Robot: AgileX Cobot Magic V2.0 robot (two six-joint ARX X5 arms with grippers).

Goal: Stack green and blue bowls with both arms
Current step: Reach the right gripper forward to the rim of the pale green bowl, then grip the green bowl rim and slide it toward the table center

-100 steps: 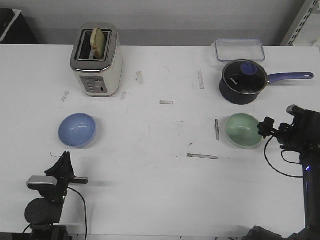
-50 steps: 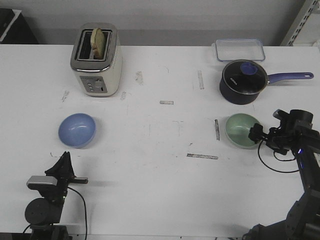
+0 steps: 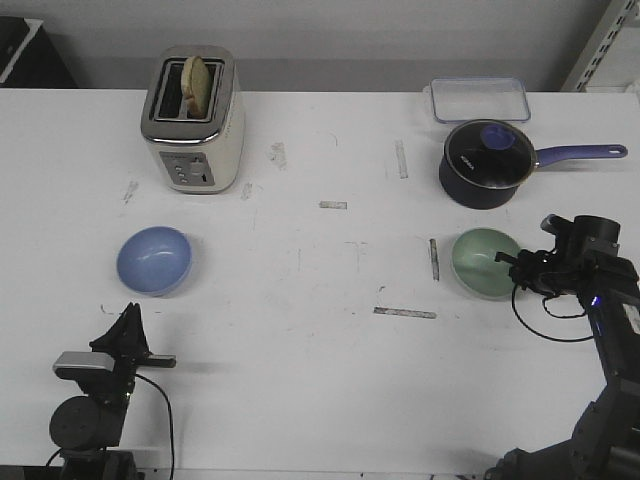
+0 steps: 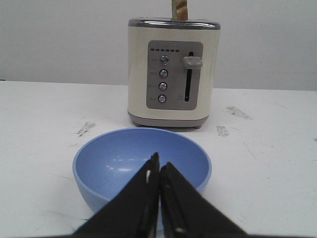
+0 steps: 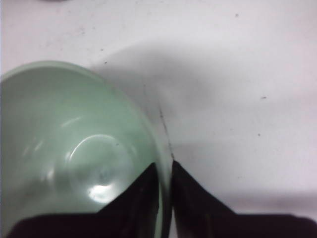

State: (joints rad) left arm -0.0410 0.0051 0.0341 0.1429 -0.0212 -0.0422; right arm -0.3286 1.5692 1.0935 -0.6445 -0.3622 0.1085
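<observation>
The pale green bowl (image 3: 481,263) sits on the white table at the right. My right gripper (image 3: 516,263) is at its right rim. In the right wrist view one finger is inside the green bowl (image 5: 74,148) and the other outside, so the gripper (image 5: 166,169) is shut on the rim. The blue bowl (image 3: 154,260) sits at the left. My left gripper (image 3: 129,318) is shut and empty, just in front of it. In the left wrist view the closed tips (image 4: 159,166) point at the blue bowl (image 4: 114,158) without touching it.
A cream toaster (image 3: 193,120) with bread stands at the back left, behind the blue bowl, and also shows in the left wrist view (image 4: 173,74). A dark blue lidded saucepan (image 3: 485,163) and a clear container (image 3: 480,98) stand behind the green bowl.
My right gripper has moved in from the right onto the green bowl's rim and closed on it. The left arm and the blue bowl have not moved.
</observation>
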